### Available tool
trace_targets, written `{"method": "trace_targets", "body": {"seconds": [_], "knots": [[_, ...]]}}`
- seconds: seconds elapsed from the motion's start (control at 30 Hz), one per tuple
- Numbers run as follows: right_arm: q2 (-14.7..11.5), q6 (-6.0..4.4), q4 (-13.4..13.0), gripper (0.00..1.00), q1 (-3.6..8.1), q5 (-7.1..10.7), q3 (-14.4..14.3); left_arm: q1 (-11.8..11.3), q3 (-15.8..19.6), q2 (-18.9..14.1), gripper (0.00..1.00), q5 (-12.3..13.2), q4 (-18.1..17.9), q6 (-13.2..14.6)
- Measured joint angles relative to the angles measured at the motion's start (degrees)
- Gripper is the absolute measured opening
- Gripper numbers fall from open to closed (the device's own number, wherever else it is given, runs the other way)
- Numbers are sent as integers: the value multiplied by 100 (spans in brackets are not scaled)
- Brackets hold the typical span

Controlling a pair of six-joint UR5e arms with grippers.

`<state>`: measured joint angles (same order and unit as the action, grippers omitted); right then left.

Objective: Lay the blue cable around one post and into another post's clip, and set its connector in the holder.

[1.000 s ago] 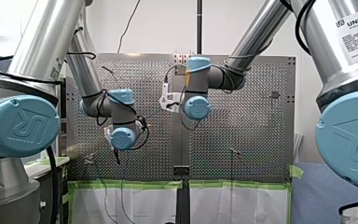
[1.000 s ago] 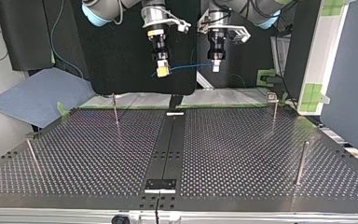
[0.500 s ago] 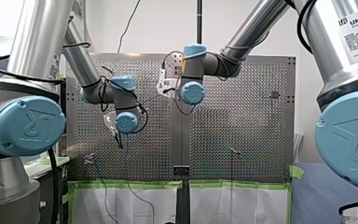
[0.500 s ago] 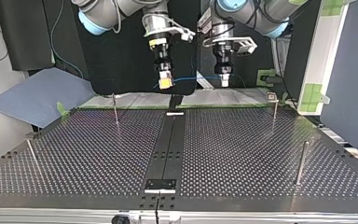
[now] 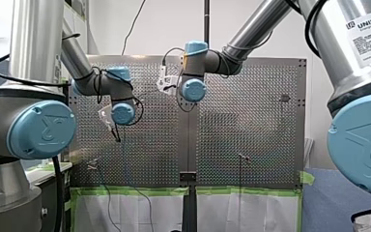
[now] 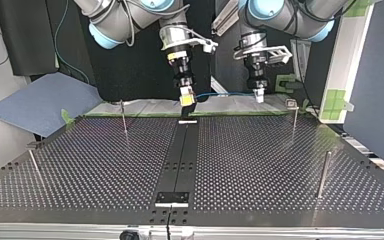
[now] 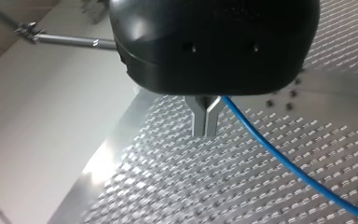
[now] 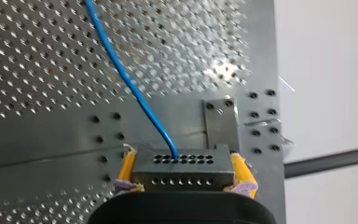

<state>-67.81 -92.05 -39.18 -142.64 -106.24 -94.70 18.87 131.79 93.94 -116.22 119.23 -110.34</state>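
Observation:
My right gripper (image 8: 182, 158) is shut on a grey connector block (image 8: 182, 175), its yellow pads (image 8: 127, 165) pressed on the block's two sides. The blue cable (image 8: 121, 70) leaves the block's face and runs over the perforated table. In the top view that gripper (image 6: 186, 99) hangs above the table's far edge, over the small far plate (image 6: 187, 121). My left gripper (image 6: 260, 97) hangs to its right, with the cable (image 6: 222, 93) strung between them. In the left wrist view the metal fingers (image 7: 200, 119) of my left gripper (image 7: 206, 133) are shut on the cable (image 7: 284, 158).
Thin posts stand on the table in the top view: one far left (image 6: 123, 116), one far right (image 6: 295, 119), one near right (image 6: 324, 172), one near left (image 6: 34, 166). A black centre strip ends at a holder plate (image 6: 171, 197) by the near edge.
In the top view both grippers have come lower and shifted right, carrying the connector and cable down towards the table's far edge.

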Motion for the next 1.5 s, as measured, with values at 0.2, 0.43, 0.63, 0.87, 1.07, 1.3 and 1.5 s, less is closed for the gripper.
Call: {"method": "trace_targets", "body": {"seconds": [0.2, 0.43, 0.63, 0.87, 1.07, 1.3, 1.5], "knots": [[107, -39, 121, 0, 1, 106, 300, -299, -232, -300, 0, -154, 300, -10], [212, -69, 280, 0, -5, 269, 684, -640, -566, -641, 0, -454, 640, 11], [283, -87, 344, 0, -9, 329, 885, -916, -705, -916, 0, -547, 915, 20], [494, -74, 609, 0, -34, 439, 1183, -1258, -749, -1257, 0, -523, 1257, 51], [570, -17, 785, 0, -95, 655, 1501, -1441, -883, -1476, 0, -307, 1548, -2], [610, -36, 824, 0, -139, 761, 1925, -1552, -1202, -1444, 0, -96, 1930, -32], [656, -58, 897, 0, -144, 769, 2256, -1665, -1522, -1348, 0, -39, 2249, -155]]}}
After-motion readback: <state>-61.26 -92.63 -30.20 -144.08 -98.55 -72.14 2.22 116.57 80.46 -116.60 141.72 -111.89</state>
